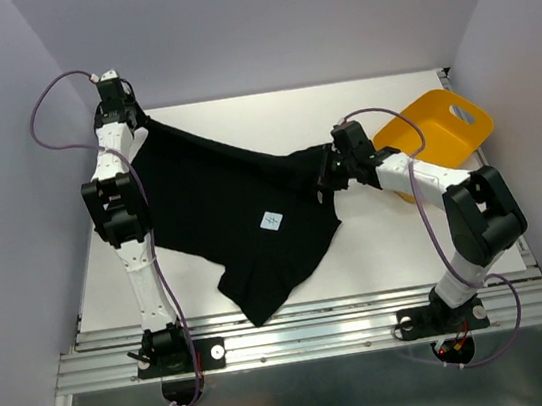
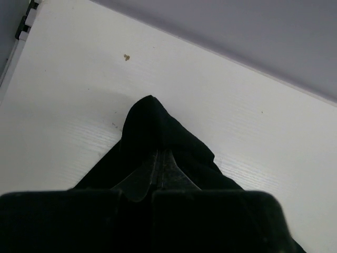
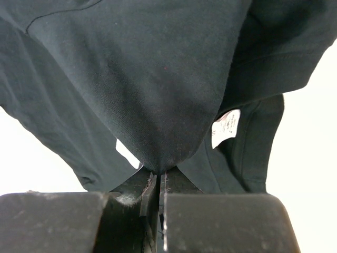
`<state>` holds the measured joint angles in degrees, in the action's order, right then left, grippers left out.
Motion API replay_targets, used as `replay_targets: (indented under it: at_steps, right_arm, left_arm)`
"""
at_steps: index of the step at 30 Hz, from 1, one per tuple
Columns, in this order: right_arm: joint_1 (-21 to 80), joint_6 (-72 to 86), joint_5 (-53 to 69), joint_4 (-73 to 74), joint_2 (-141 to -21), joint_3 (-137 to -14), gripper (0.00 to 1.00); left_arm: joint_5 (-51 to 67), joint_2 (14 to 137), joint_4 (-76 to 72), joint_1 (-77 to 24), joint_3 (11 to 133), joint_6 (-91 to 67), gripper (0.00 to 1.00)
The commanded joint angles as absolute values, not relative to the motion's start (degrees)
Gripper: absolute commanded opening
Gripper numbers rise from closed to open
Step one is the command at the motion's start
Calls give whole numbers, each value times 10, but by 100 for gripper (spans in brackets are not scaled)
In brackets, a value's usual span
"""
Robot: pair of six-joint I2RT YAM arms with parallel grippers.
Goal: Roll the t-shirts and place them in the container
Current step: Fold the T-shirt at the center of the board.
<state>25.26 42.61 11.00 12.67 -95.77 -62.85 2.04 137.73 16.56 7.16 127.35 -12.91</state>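
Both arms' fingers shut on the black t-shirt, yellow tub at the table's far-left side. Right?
Wrong side: the top view shows the yellow tub at the far-right side. Left fingers and right fingers are shut on the black t-shirt.

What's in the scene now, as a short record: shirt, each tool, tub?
left tool: shut on black t-shirt, far left
right tool: shut on same shirt, centre right
shirt: stretched between both tools, lower part draped on white table
label: white label showing on shirt
tub: yellow plastic tub, far right, apart from shirt
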Motion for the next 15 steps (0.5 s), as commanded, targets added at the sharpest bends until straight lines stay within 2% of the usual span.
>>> replay_targets:
  at_steps: [1,15]
  right_arm:
    - [265,440,114,99,-956,-621,1]
    - [299,494,118,62,-940,-572,1]
  left_arm:
    - [6,1368,156,79,1290,-121,0]
    - [-30,1346,166,81,1242,-116,0]
